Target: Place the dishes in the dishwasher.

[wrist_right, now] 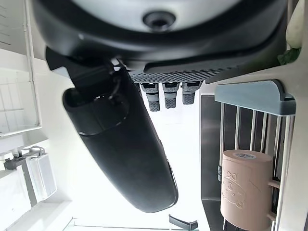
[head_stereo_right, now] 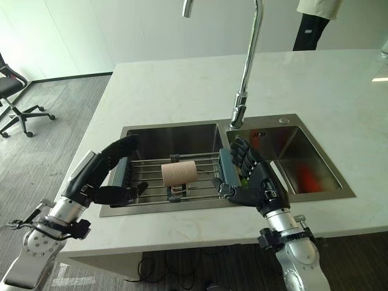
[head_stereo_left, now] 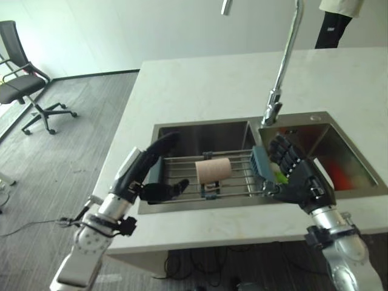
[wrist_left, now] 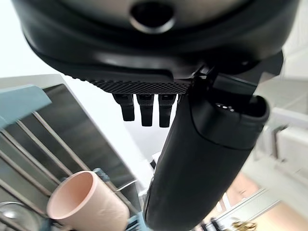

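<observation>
A pale pink cup [head_stereo_left: 213, 170] lies on its side on a wire rack [head_stereo_left: 182, 165] that spans the left basin of a steel sink [head_stereo_left: 200, 128]. The rack has a blue end piece on each side. My left hand [head_stereo_left: 136, 173] is open at the rack's left end [head_stereo_right: 123, 173], fingers stretched above it and thumb below. At the right blue end [head_stereo_left: 260, 162] my right hand [head_stereo_left: 300, 176] stands open, its straight fingers clear of that end. Both wrist views look past straight fingers to the cup [wrist_right: 243, 185] on the bars. Neither hand holds the cup.
A tall faucet [head_stereo_left: 282, 66] rises behind the divider between the basins. The right basin holds something red [head_stereo_left: 339, 176] and a green-and-white item [head_stereo_left: 280, 177] behind my right hand. White counter [head_stereo_left: 200, 85] surrounds the sink. An office chair [head_stereo_left: 24, 79] and a person [head_stereo_left: 333, 24] are far off.
</observation>
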Robot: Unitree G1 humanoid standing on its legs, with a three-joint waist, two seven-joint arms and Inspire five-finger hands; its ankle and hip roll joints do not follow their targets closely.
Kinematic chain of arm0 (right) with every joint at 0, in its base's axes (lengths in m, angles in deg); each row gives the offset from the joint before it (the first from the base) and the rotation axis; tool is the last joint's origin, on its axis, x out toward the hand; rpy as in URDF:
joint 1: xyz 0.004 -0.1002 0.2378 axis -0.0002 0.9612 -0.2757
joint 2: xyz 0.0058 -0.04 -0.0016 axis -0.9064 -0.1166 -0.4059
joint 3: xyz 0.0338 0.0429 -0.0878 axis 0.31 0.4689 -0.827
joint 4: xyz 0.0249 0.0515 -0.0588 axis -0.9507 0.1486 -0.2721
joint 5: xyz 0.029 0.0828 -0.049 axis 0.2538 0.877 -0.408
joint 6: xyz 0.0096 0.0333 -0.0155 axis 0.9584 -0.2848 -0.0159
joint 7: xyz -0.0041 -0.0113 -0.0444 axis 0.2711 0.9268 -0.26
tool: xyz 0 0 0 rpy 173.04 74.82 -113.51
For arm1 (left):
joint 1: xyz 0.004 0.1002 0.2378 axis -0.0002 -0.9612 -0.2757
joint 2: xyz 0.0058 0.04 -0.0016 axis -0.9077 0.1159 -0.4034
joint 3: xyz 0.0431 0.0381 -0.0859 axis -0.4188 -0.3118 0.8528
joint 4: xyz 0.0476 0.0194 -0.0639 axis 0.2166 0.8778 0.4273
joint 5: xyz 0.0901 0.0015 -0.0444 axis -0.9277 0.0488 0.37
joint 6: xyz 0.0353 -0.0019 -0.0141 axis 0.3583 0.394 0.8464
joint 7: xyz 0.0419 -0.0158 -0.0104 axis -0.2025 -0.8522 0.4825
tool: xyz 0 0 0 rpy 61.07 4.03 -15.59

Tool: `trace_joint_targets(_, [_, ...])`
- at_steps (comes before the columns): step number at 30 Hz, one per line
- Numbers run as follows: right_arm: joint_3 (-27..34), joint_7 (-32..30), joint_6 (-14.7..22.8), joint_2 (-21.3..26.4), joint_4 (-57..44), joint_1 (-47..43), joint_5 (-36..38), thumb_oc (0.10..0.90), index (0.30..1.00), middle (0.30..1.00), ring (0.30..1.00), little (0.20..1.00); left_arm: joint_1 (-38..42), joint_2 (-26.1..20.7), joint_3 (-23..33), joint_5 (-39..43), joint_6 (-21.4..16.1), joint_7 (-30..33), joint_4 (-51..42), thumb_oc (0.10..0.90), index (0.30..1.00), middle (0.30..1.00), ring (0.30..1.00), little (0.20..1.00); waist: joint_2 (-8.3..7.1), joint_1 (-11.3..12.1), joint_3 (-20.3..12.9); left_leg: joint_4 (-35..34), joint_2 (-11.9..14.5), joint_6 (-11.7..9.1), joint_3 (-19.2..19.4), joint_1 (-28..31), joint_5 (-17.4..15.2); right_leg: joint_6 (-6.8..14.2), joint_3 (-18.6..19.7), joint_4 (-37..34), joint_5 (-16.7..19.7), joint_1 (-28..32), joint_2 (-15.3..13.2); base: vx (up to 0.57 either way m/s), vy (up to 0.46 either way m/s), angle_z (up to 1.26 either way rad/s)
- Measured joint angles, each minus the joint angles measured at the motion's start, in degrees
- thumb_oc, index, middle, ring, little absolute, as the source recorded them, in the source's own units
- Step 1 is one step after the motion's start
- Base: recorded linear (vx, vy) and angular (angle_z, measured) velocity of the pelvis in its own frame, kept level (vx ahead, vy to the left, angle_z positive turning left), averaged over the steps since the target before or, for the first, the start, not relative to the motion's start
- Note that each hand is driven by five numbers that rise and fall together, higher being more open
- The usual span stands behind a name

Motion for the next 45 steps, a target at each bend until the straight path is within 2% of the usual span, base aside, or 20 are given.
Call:
trace_joint_targets(2, [-0.7,-0.2,-0.6,0.3,0.2,-1.4,0.0,0.800,0.900,0.900,0.900,0.900,2.7,-1.5,-0.8,0.0,3.0,-0.3,2.8,0.800,0.900,0.900,0.900,0.900,0.35,-0.1,-0.9,0.0,0.2,0.0,0.8,0.0,0.0,0.0,0.8,0.3,0.0,-0.5,0.3,-0.01,0.021,-0.21])
trace_joint_targets(4, [-1.0,-0.3,-0.6,0.3,0.2,-1.5,-0.1,0.800,0.900,0.900,0.900,0.900,3.5,-1.5,-1.0,0.0,4.2,-0.4,3.0,0.800,0.900,0.900,0.900,0.900,0.43,-1.0,-1.1,0.1,0.2,0.0,1.1,0.1,0.1,0.1,1.2,0.3,0.2,-0.8,0.4,-0.01,0.021,-0.11])
trace_joint_targets(7, [-2.5,-0.2,-0.9,0.3,0.6,-2.5,-0.2,0.800,0.900,0.900,0.900,0.900,7.4,-2.6,-4.6,-1.3,7.5,-0.4,4.8,0.800,0.900,0.900,0.900,0.900,0.78,-1.6,-1.7,-0.2,0.5,0.0,2.0,0.1,0.2,0.4,1.9,0.0,0.5,-0.9,0.7,0.00,0.008,-0.15])
trace_joint_targets(13, [-2.6,0.0,-1.3,0.5,0.6,-2.5,-0.2,0.800,0.900,0.900,0.900,0.900,10.0,-2.6,-8.0,-2.3,10.5,-0.4,6.9,0.800,0.900,0.900,0.900,0.900,0.87,-3.5,-1.8,-0.6,0.9,0.0,3.7,1.1,0.2,0.7,3.7,-0.2,0.8,-1.0,1.4,0.00,0.017,-0.17])
trace_joint_targets(17, [-2.6,0.3,-1.9,1.0,0.6,-2.6,-0.2,0.800,0.900,0.900,0.900,0.900,12.1,-2.6,-9.4,-3.9,12.8,-0.3,12.3,0.800,0.900,0.900,0.900,0.900,0.98,-5.2,-1.9,-0.9,1.1,0.0,4.5,1.1,0.1,0.8,4.9,-0.2,0.9,-1.7,2.0,0.01,0.023,-0.13])
trace_joint_targets(20, [-2.6,0.9,-2.2,1.5,0.6,-2.7,-0.2,0.800,0.900,0.900,0.900,0.900,13.0,-2.6,-10.0,-3.9,14.2,-0.3,15.8,0.800,0.900,0.900,0.900,0.900,1.12,-5.4,-2.0,-1.3,1.3,-0.1,5.7,1.5,0.1,0.9,5.8,-0.2,1.0,-1.8,2.3,0.02,0.013,-0.19])
trace_joint_targets(22, [-2.6,1.4,-2.6,1.9,0.6,-2.7,-0.3,0.800,0.900,0.900,0.900,0.900,13.1,-2.6,-11.4,-4.1,14.3,-0.3,19.0,0.800,0.900,0.900,0.900,0.900,1.14,-6.3,-2.0,-2.0,1.3,-0.1,6.2,2.2,0.1,0.8,6.3,-0.7,1.2,-1.3,2.5,0.03,0.010,-0.16])
trace_joint_targets(31, [-2.4,2.9,-3.0,2.2,0.7,-2.8,-2.4,0.800,0.900,0.900,0.900,0.900,15.0,-2.5,-11.9,-6.1,14.3,-0.1,25.2,0.800,0.900,0.900,0.900,0.900,1.38,-6.6,-2.1,-2.3,1.8,-0.1,7.5,3.1,0.0,0.8,7.5,-1.3,1.7,-0.9,3.2,0.01,0.005,-0.08])
trace_joint_targets(45, [-2.1,4.3,-3.3,2.5,0.7,-3.5,-4.2,0.800,0.900,0.900,0.900,0.900,15.4,-2.1,-12.0,-6.7,14.2,-0.1,28.3,0.800,0.900,0.900,0.900,0.900,1.47,-8.1,-2.2,-3.0,2.1,-0.2,9.0,4.1,0.0,0.5,8.7,-1.9,2.2,-0.7,3.8,0.00,-0.004,-0.05])
